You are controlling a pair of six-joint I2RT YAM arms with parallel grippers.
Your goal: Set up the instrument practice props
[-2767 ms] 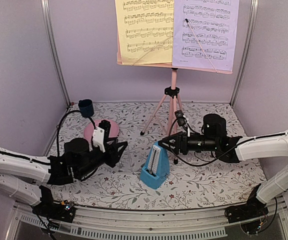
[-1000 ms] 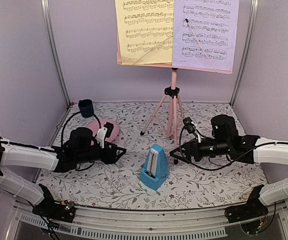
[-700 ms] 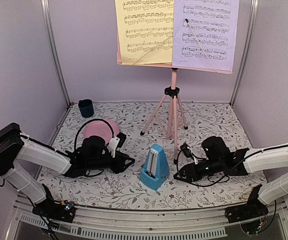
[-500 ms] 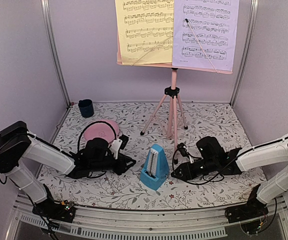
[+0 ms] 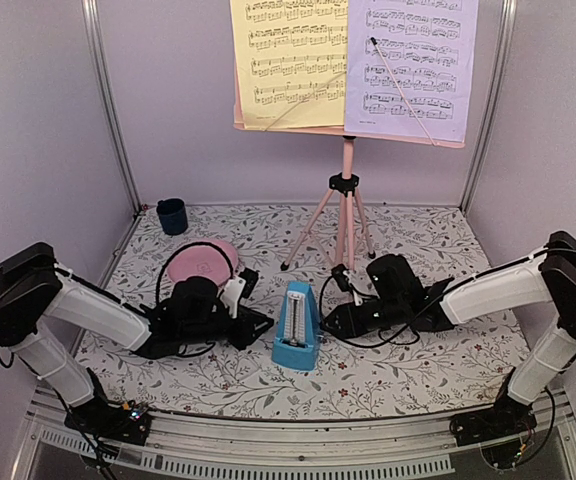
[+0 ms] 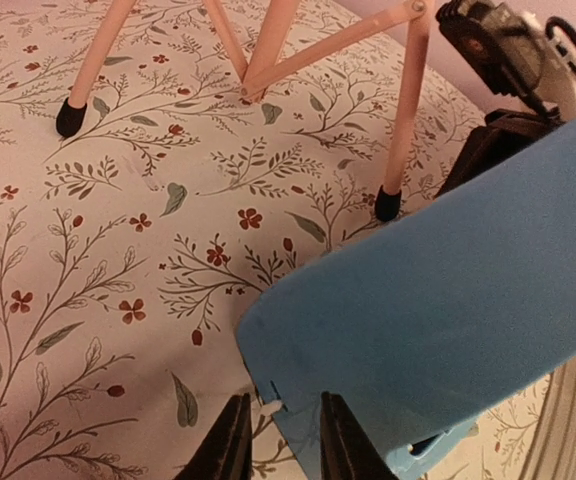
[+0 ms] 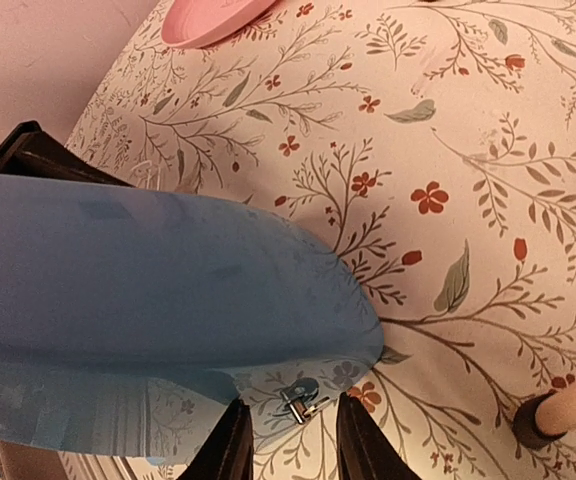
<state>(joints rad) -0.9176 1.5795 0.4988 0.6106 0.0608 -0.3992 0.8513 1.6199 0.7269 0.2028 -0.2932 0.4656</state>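
Note:
The small blue pyramid metronome [image 5: 296, 328] stands on the floral mat between my two grippers. In the top view my left gripper [image 5: 266, 325] meets its left side low down, and the right gripper [image 5: 328, 322] its right side. In the left wrist view the narrow left gripper [image 6: 283, 405] straddles a lower corner of the metronome [image 6: 448, 290]. The right gripper [image 7: 291, 405] is partly open at the metronome's [image 7: 148, 270] translucent lower part, which carries a small metal key. Behind them the pink tripod music stand [image 5: 346, 205] holds a yellow sheet [image 5: 288, 65] and a lavender sheet [image 5: 408, 65].
A round pink plate [image 5: 203, 262] lies just behind my left arm, and a dark blue cup [image 5: 172, 215] stands in the back left corner. The stand's feet [image 6: 387, 205] rest close behind the metronome. Purple walls enclose the mat on three sides.
Both arms dropped to the mat and closed in on the metronome while their jaws narrowed. The metronome shifted slightly left and back, and now stands straighter.

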